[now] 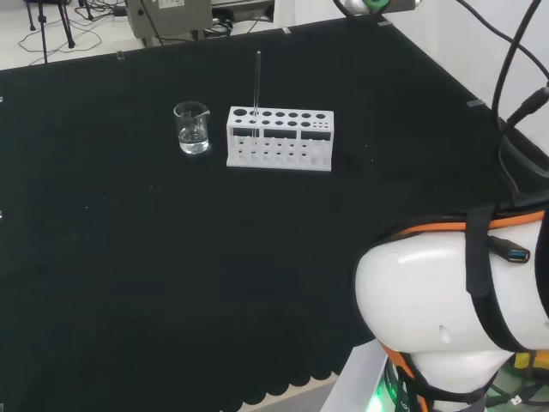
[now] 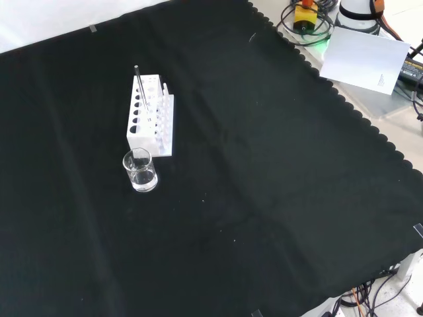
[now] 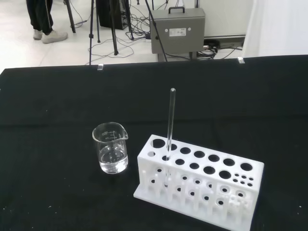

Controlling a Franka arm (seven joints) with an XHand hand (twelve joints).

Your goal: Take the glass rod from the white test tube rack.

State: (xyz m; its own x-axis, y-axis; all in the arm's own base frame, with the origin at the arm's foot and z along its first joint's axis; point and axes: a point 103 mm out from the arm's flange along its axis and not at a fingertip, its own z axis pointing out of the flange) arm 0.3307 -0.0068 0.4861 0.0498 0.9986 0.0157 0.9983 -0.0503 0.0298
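A thin glass rod stands upright in a hole at one end of the white test tube rack. In the head view that end is the rack's left, near the beaker. The rack's other holes hold nothing that I can see. Nothing touches the rod or the rack.
A small clear glass beaker with a little clear liquid stands just beside the rack's rod end. The arm's white links sit at the head view's lower right. The black cloth has a scalloped edge.
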